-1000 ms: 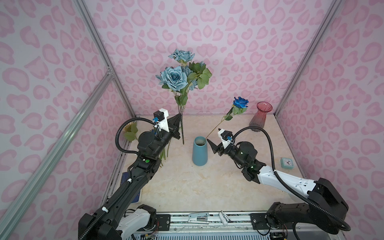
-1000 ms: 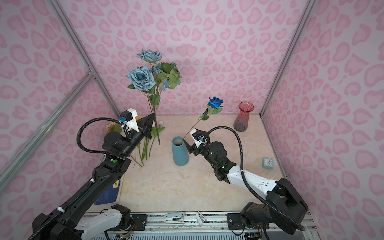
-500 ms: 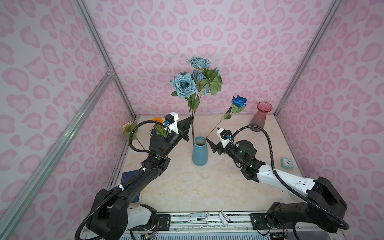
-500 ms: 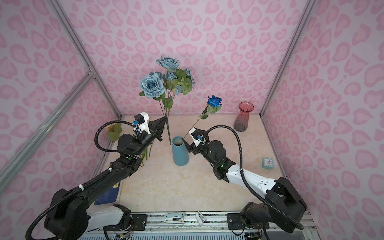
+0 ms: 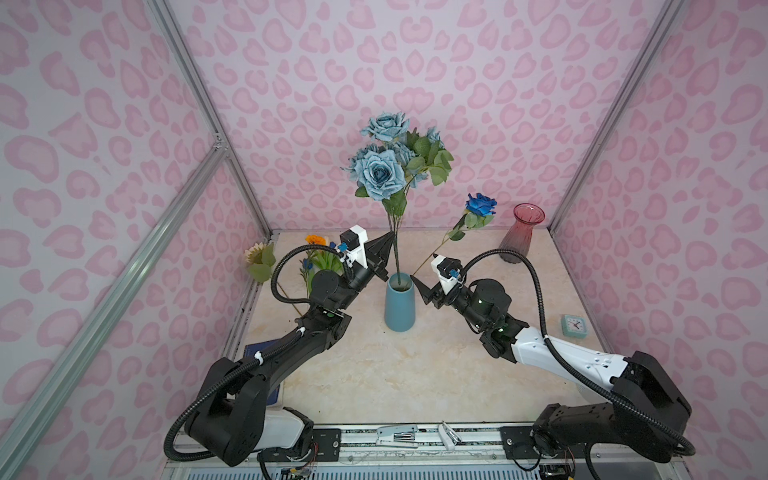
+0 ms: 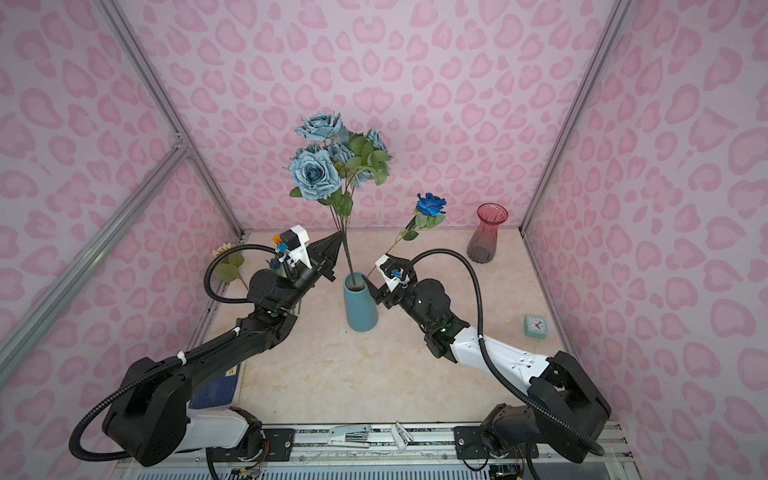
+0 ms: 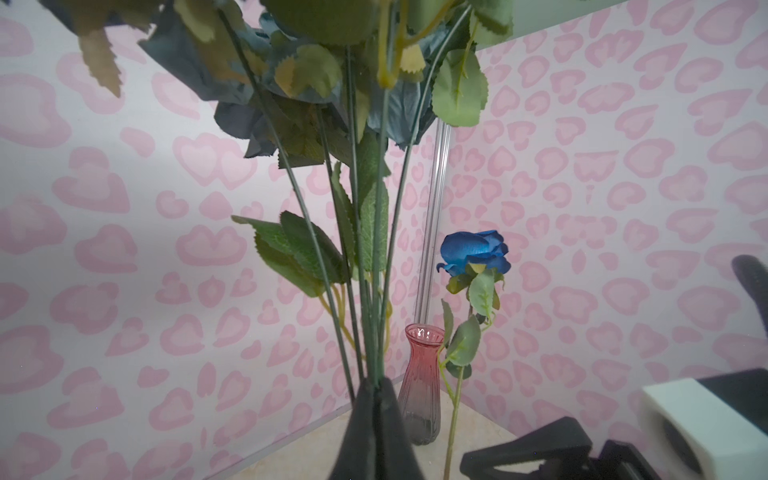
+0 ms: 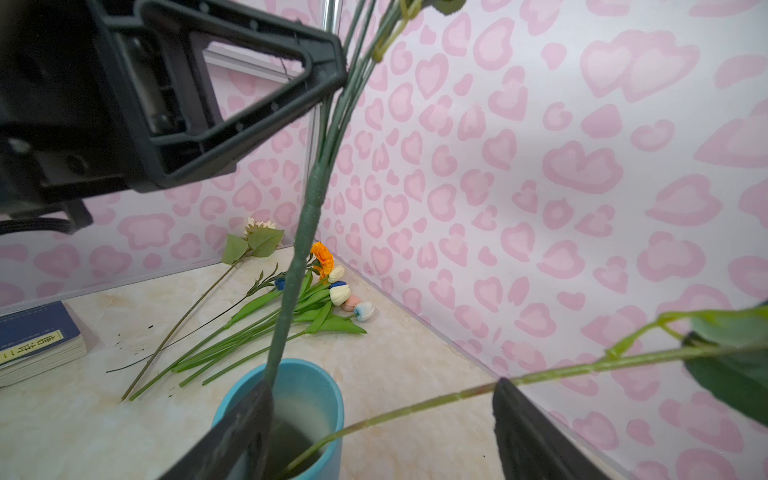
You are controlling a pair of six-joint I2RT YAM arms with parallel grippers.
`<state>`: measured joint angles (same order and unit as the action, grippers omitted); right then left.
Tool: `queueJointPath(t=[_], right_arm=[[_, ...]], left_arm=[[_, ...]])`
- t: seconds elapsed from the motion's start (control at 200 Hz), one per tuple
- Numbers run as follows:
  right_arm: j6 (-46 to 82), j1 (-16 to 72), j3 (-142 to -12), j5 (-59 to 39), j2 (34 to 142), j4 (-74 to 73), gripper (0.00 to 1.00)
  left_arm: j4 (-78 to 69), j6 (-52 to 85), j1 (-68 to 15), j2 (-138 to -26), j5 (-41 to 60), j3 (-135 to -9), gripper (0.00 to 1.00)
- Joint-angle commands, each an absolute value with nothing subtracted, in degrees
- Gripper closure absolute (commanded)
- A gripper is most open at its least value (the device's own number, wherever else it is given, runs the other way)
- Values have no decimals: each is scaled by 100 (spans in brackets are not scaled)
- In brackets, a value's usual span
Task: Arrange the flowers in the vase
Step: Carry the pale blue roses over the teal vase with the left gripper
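Observation:
The blue vase (image 5: 400,307) (image 6: 360,307) (image 8: 291,374) stands mid-table. My left gripper (image 5: 390,240) (image 6: 338,241) (image 7: 374,384) is shut on the stems of the dusty-blue rose bunch (image 5: 380,174) (image 6: 313,174) (image 8: 307,216), held upright with its wrapped stem end inside the vase. A bright blue rose (image 5: 481,204) (image 6: 431,203) (image 7: 473,251) leans right out of the vase. My right gripper (image 5: 417,283) (image 6: 372,286) (image 8: 380,399) is open at the vase's rim, with that rose's stem running between its fingers. More flowers lie at the back left: a sunflower (image 5: 254,253), a marigold (image 8: 323,257) and tulips (image 8: 349,297).
A red glass vase (image 5: 519,237) (image 6: 486,237) (image 7: 422,395) stands in the back right corner. A small teal clock (image 5: 574,325) (image 6: 536,325) sits by the right wall. A blue book (image 8: 33,336) (image 6: 220,386) lies at the left edge. Pink patterned walls close three sides.
My left gripper carried the dusty-blue bunch rightward a short way to the blue vase, and its stem now stands in the vase. The right arm and the bright blue rose stayed put.

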<state>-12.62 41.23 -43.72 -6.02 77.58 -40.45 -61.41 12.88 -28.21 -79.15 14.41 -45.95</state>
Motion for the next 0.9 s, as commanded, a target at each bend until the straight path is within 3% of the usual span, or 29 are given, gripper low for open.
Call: queueJointPath(t=[0.0,0.39,0.895], right_arm=[[-1270,4132,-4403,-606,7784,-4062,18],[-1388,4148,-4421,-571,7785,-3969,18],[-1420,4184,-4467,-572,7988,-4127,18]], left_arm=[[-6671,980,-2822,-8087,1283,-4587,99],[-7500,1088,-2878,-8678,1050,-4141,99],[-7624,1060,-3111,-8336,874,-3148,97]])
